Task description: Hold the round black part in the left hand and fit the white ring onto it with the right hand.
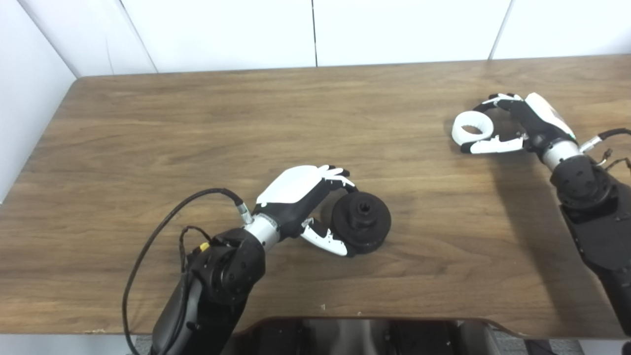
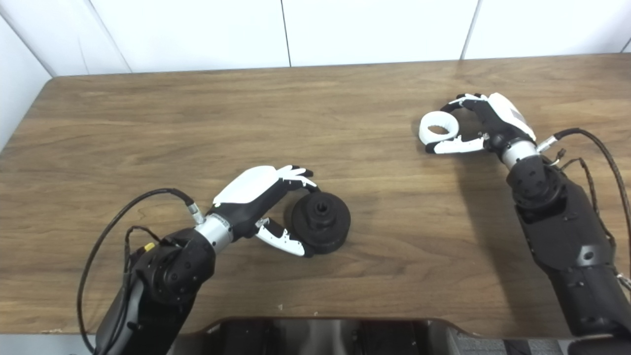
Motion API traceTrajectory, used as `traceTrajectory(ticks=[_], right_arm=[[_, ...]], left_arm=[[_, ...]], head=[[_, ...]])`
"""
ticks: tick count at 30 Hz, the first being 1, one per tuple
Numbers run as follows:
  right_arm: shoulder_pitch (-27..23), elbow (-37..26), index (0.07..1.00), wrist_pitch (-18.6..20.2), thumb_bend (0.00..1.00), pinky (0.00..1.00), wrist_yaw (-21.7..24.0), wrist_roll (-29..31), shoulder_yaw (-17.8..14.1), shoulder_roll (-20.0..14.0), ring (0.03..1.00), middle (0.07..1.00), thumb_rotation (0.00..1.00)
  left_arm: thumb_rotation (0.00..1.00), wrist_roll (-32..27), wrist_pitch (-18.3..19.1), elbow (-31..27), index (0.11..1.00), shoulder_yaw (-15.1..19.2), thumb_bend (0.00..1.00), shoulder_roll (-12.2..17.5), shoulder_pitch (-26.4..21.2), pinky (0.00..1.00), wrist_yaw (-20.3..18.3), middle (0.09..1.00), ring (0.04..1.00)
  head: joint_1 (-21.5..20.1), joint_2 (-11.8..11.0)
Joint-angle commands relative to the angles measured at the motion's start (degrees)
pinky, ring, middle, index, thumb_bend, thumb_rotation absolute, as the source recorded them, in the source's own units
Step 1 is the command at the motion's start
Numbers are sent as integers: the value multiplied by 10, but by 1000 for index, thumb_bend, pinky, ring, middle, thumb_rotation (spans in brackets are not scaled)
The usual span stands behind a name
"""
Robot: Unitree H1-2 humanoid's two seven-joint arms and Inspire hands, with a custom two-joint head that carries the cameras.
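While both parts are held well apart above the brown wood-grain table point(image 1: 197, 128), the step in hand looks like the stage after pick-up, with both parts lifted. The left hand point(image 1: 305, 207), lower centre of frame, is cupped around the round black plastic part point(image 1: 362, 223), fingers point(image 1: 335, 175) over its far edge and thumb at its near edge; it grasps it, but whether it is firmly clamped cannot be told. The right hand point(image 2: 485, 128), upper right of frame, has fingers and thumb curled around the white plastic ring point(image 2: 438, 129), apparently pinching it. Next move likely calls for bringing the ring across toward centre, and aligning its hole over the raised hub. The black part is a stepped disc with a small central bore, held above the table; the ring is thick and ridged inside, hole facing up.
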Motion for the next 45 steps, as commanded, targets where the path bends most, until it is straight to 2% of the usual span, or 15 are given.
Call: traceTrajectory(ticks=[1,9,30,45], right_arm=[[-23,-10,734,-13,890,947,-6,0,-2,-4,1000,924,342],[-21,-6,729,-18,883,938,-12,-2,0,-2,1000,919,331],[-15,-2,642,-31,843,927,-30,17,-11,7,986,897,222],[-14,-3,615,-32,833,932,-37,17,-14,10,982,891,228]], left_arm=[[254,10,2,-16,726,6,848,2,-4,816,9,942,981],[264,9,1,-16,730,8,846,1,-1,820,8,944,982],[260,10,2,-17,730,9,846,0,0,823,8,944,981],[264,12,3,-17,728,8,854,-2,-1,816,7,945,982]], head=[[1,1],[0,1],[0,3],[0,3]])
